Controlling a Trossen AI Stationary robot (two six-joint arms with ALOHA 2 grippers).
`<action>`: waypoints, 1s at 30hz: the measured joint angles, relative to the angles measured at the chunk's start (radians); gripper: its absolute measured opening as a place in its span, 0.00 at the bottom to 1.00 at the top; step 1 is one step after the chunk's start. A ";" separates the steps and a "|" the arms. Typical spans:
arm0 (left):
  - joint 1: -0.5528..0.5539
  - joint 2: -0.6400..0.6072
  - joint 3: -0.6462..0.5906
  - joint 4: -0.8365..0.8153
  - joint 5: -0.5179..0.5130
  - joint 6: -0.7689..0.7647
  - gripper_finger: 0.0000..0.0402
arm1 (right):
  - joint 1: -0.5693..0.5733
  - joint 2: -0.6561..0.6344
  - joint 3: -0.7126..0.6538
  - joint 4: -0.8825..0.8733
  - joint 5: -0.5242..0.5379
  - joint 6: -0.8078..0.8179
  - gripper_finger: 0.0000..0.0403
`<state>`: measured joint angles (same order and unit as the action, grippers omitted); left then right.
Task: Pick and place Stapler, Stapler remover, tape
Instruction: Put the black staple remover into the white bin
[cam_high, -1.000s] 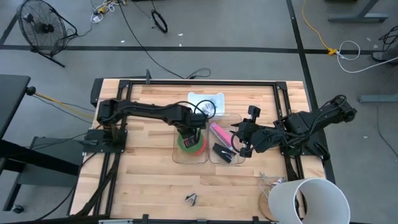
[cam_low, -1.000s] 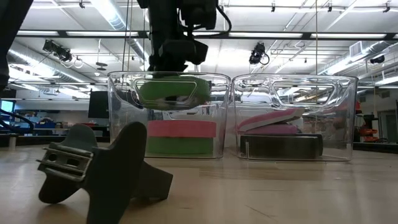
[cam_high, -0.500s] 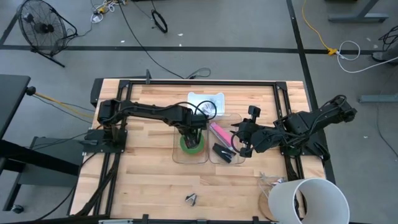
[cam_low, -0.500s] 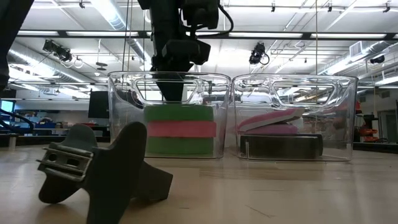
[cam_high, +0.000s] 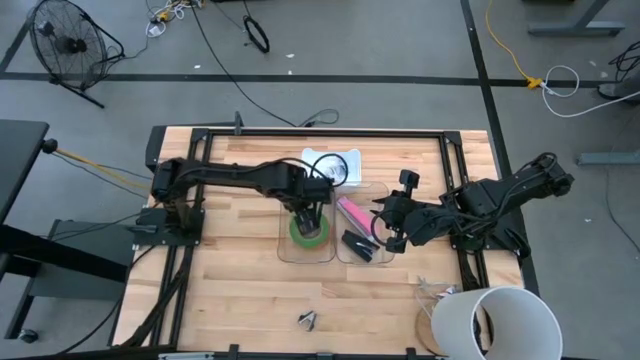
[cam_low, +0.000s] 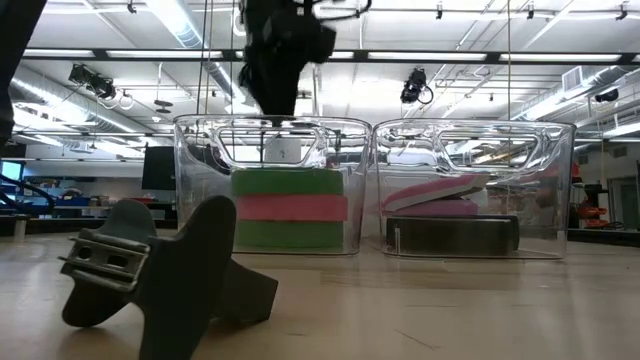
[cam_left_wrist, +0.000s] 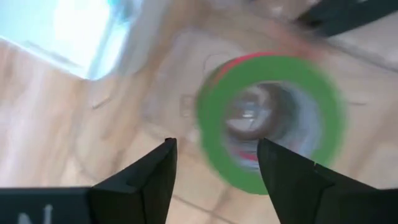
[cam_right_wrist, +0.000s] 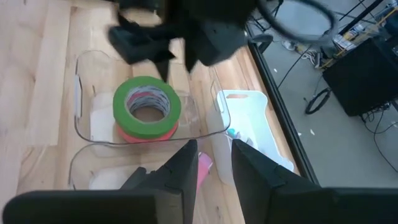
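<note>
A green tape roll lies on top of a pink and a green roll in the left clear bin. My left gripper is open and empty just above that bin; in the left wrist view its fingers stand apart over the green roll. A pink stapler and a black one lie in the right clear bin. The dark staple remover lies on the table near its front edge. My right gripper is mostly shut and empty beside the right bin.
A white tray sits behind the bins. A large white bucket stands at the near right corner. The staple remover lies in bare wood in front of the bins.
My left gripper has gone down into the left bin with the green tape roll, set it flat on the pink roll, let go and risen clear of the bin. The roll now lies on the stack.
</note>
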<state>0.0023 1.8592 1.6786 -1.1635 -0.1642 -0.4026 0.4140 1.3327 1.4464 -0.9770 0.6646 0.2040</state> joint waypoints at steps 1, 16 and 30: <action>-0.012 0.000 0.014 0.003 0.012 -0.008 0.56 | 0.000 0.000 0.000 -0.003 0.000 0.005 0.24; -0.385 -0.007 0.038 0.013 0.100 -0.315 0.52 | 0.000 0.000 0.000 -0.004 0.000 0.014 0.24; -0.686 0.042 0.037 0.303 -0.135 -0.558 0.52 | 0.000 0.000 0.000 0.002 -0.005 0.055 0.24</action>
<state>-0.6838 1.9016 1.7157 -0.8603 -0.2989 -0.9606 0.4140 1.3331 1.4460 -0.9750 0.6597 0.2586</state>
